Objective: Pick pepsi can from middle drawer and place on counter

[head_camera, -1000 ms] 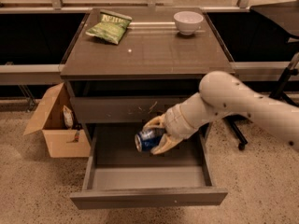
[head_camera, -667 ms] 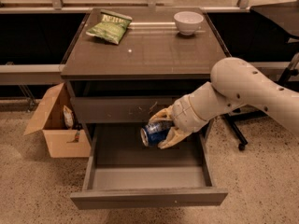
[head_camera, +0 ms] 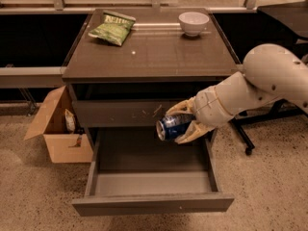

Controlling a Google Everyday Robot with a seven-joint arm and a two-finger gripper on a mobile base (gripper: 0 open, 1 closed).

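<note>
Logging the present state: my pincer is clenched on the small blue pepsi can with white markings and silver ends, with one cream finger over the can and one under it. The can lies on its side in the grasp, one silver end turned to the left of the pincer, touching no surface.

- Directly below the pincer: the wide, shallow grey-brown middle drawer, standing open.
- Just behind the pincer: the shut grey-brown upper drawer front with white scratches.
- Above and behind the pincer: the flat, dark grey-brown bench top of the cabinet. I read the can as lower than its front edge.
- On the bench, well behind the pincer: a crinkled green chip bag off to the left and a round white bowl nearly in line.
- Right of the pincer: the thick white arm, running out of view.
- Well left of the pincer: an open brown cardboard box on the speckled floor, beside the cabinet.
</note>
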